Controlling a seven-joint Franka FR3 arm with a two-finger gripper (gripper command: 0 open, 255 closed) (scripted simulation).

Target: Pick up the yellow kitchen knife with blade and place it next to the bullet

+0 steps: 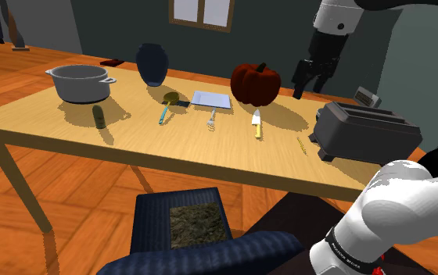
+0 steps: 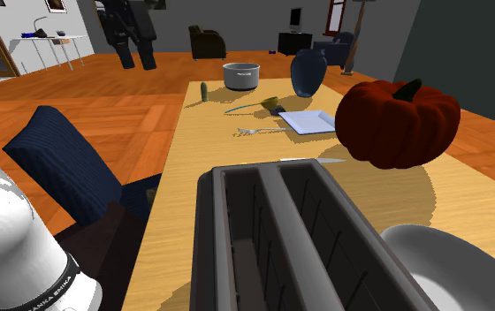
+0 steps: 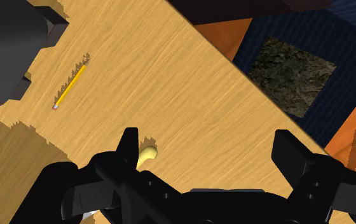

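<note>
The knife has a yellow handle and a pale blade and lies flat on the wooden table in front of the pumpkin. Its blade shows between toaster and pumpkin. In the wrist view the yellow handle end peeks out beside one finger. The bullet, dark green and upright, stands near the pot, far from the knife; it is also by the table's edge. My gripper hangs open well above the table, up and toward the shoulder view's right of the knife.
A dark toaster stands by the arm, with a yellow pencil beside it. A fork, a white plate, a teal-handled spoon and a dark vase lie between knife and bullet. A blue chair stands at the table's near edge.
</note>
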